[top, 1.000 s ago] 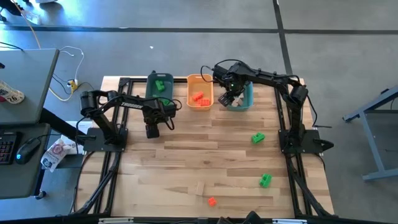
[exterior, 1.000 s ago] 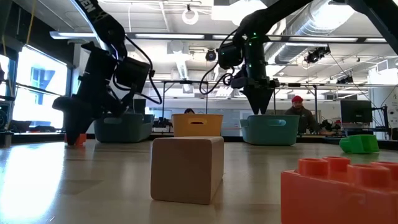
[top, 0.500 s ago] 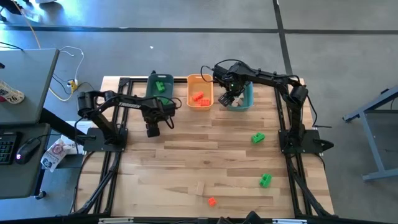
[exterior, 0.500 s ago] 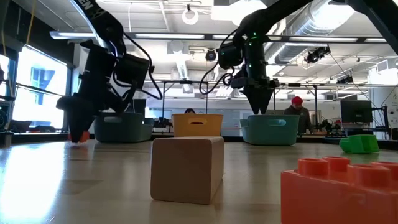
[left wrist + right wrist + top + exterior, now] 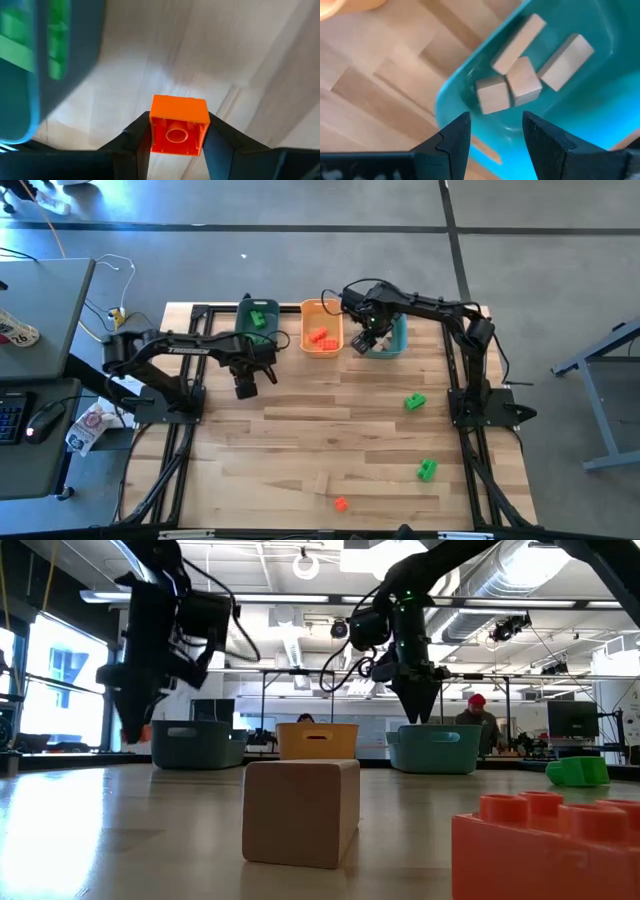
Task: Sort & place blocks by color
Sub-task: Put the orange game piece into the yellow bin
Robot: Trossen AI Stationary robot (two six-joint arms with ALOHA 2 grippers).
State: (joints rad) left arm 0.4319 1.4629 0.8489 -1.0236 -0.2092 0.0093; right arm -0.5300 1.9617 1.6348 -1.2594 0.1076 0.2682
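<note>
Two fingers [image 5: 137, 145] clamp an orange block [image 5: 179, 126] — green-filled teal bin [image 5: 30, 75] beside; right fingers [image 5: 447, 137] empty, apart.

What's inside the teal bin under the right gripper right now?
The right wrist view shows four pale wooden blocks lying on the floor of the teal bin, three clustered and one beside them. The right gripper hangs open above the rim. The bin's far corners fall outside that view.

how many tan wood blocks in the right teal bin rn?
4 pale tan wooden blocks show in the right wrist view, all lying in the right-hand teal plastic bin: one long, one long, one cube, one cube. The bin's far end is out of frame, so more may be hidden.
</note>
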